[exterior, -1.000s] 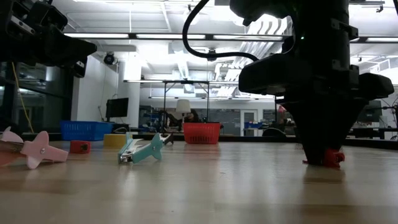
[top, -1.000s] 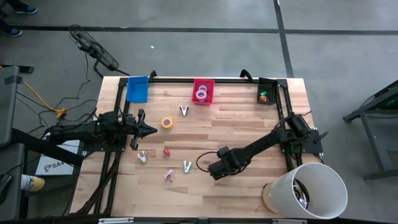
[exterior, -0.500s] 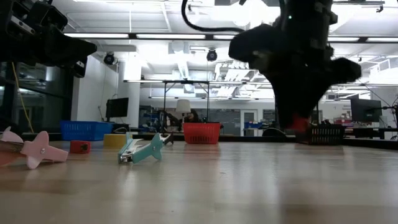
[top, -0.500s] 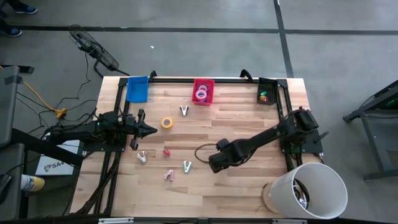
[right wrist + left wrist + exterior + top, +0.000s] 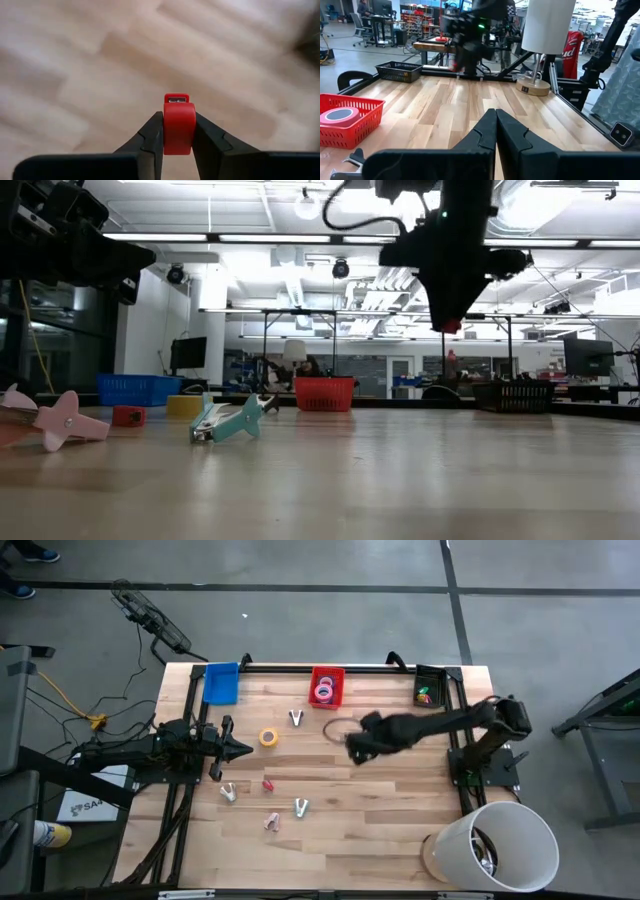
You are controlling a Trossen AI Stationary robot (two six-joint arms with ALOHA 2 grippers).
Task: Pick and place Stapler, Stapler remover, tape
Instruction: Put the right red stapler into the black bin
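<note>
1. My right end effector (image 5: 178,131) pinches a small red stapler (image 5: 178,122) between its fingertips, high above the table (image 5: 400,810), just in front of the red basket (image 5: 327,686).
2. The grip looks narrow (only the stapler's lower sides sit between the fingers), so I judge a fast swing could twist it loose.
3. I see a black basket (image 5: 430,687) holding small coloured pieces; releasing over the wrong bin is a risk.
4. A drop from this height could bounce the stapler out of any basket.
5. My left end effector (image 5: 495,131) waits pressed together at the table's left side, near the yellow tape (image 5: 268,737).
</note>
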